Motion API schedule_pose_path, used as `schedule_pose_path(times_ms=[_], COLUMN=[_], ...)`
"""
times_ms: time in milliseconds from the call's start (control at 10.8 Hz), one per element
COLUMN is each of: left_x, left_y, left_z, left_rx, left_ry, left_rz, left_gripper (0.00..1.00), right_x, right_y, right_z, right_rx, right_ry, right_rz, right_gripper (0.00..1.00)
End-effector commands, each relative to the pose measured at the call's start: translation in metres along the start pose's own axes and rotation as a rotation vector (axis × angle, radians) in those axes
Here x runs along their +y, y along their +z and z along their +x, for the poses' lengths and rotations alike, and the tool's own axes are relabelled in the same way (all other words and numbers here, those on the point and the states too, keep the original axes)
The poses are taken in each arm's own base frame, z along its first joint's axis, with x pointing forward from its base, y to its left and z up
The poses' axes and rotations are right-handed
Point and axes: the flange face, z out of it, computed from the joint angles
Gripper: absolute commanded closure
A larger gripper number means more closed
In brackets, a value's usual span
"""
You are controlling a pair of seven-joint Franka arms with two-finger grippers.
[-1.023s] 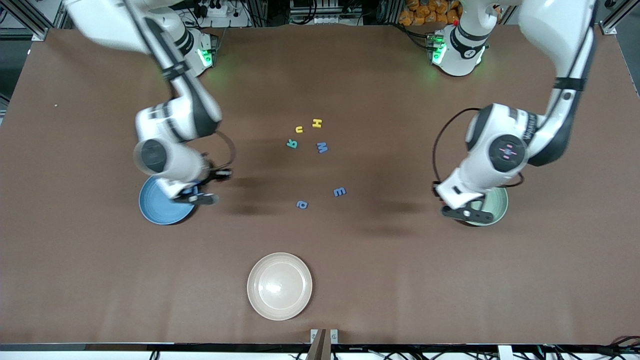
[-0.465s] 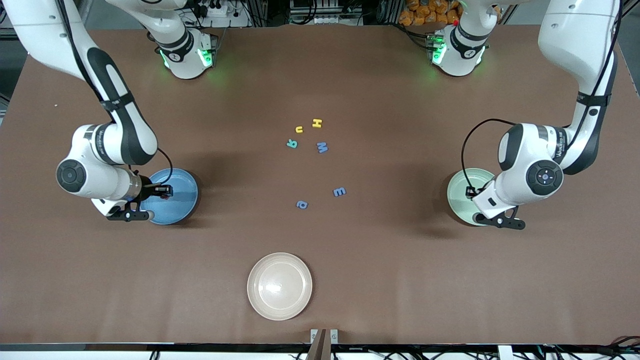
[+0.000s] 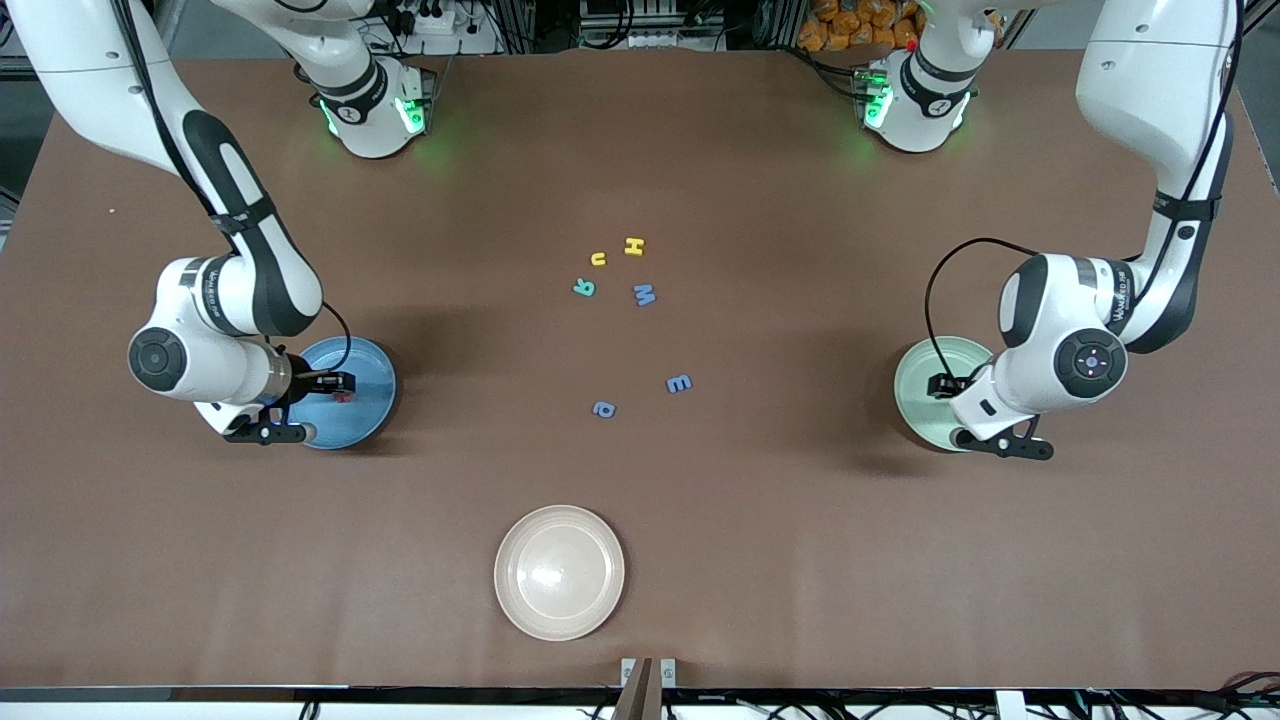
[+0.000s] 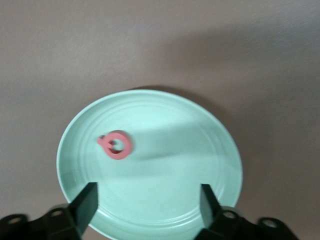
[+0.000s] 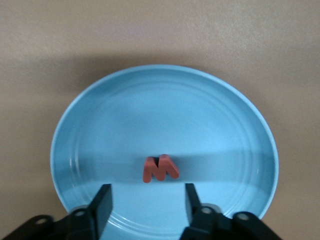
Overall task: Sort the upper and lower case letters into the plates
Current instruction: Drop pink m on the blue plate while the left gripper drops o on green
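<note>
I read the left end effector (image 4: 148,200) as spread and holding nothing, hovering over the mint green plate (image 3: 918,385) at the left arm's end of the counter (image 3: 800,560). A pink lowercase letter (image 4: 115,145) lies flat in that plate; which letter it is I cannot make out.

The right end effector (image 5: 146,202) is also spread and holding nothing, over the sky blue plate (image 3: 365,400) at the right arm's end. A red letter M (image 5: 160,168) lies in that plate.

In the front view each wrist covers part of its plate, and the pink letter is hidden there.

6 letters lie loose mid-counter: yellow H (image 3: 633,246), yellow u (image 3: 598,259), teal R (image 3: 584,288), blue M (image 3: 644,295), blue E (image 3: 679,383) and a small blue letter (image 3: 604,409) I cannot identify.

The beige plate (image 3: 559,572) lies nearest the front camera, with nothing in it.
</note>
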Motion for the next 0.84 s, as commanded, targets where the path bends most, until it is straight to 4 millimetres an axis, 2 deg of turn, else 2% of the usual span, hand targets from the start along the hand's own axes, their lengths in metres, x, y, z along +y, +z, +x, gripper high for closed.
schedule_pose_path(times_ms=[0, 93, 186, 279, 558, 744], left_x=[0.058, 0.086, 0.114, 0.139, 0.201, 0.222], left_y=[-0.032, -0.043, -0.05, -0.056, -0.06, -0.062], left_z=[0.002, 0.005, 0.006, 0.007, 0.003, 0.004], left_rx=[0.048, 0.073, 0.088, 0.097, 0.102, 0.105], left_ry=[0.033, 0.012, -0.019, -0.065, -0.154, -0.199], left_rz=[0.025, 0.026, 0.02, -0.014, -0.044, -0.068], left_gripper=[0.0, 0.0, 0.0, 0.0, 0.0, 0.0], right_x=[-0.024, -0.047, -0.07, -0.084, -0.143, -0.19], right_y=[-0.039, -0.057, -0.066, -0.07, -0.066, -0.061], right_z=[0.013, 0.02, 0.026, 0.029, 0.039, 0.046], right_rx=[0.001, -0.027, -0.023, -0.007, 0.009, 0.026], right_ry=[0.055, 0.096, 0.099, 0.112, 0.148, 0.215], right_rz=[-0.003, -0.011, -0.015, -0.013, 0.063, 0.066], right_gripper=[0.0, 0.0, 0.0, 0.0, 0.0, 0.0])
